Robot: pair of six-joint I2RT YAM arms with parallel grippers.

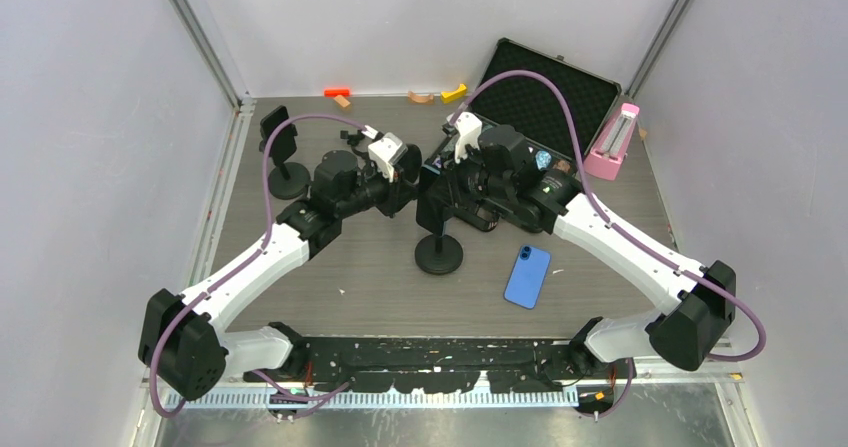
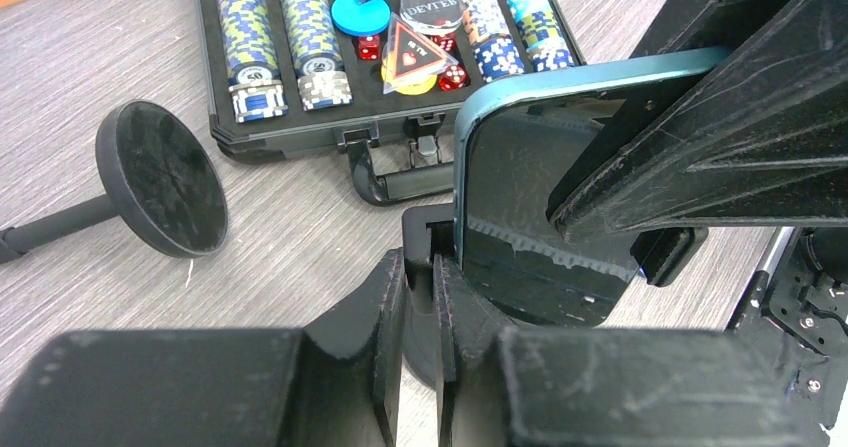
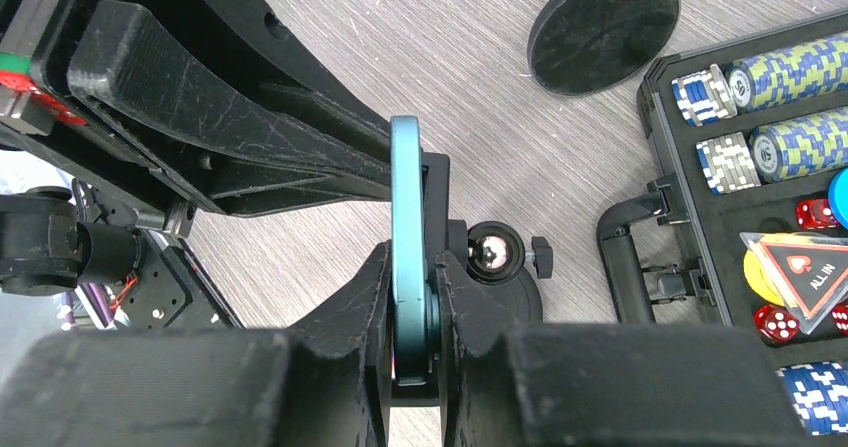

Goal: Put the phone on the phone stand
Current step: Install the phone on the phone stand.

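Observation:
A teal phone [image 3: 405,187] stands on edge, pinched between the fingers of my right gripper [image 3: 412,262], which is shut on it. It sits against the clamp of the black phone stand [image 1: 439,254], whose ball joint [image 3: 492,250] shows just behind it. My left gripper [image 2: 432,262] is shut on the side of the stand's clamp [image 2: 425,229], right beside the phone's dark screen [image 2: 520,177]. From the right, the right gripper's fingers [image 2: 720,137] reach over the phone. Seen from above, both grippers meet over the stand at the table's middle.
A second blue phone [image 1: 527,276] lies flat right of the stand's base. Another black stand [image 1: 285,152] is at the back left. An open case of poker chips [image 1: 545,97] and a pink object [image 1: 612,142] sit at the back right. Small coloured blocks [image 1: 340,93] line the far edge.

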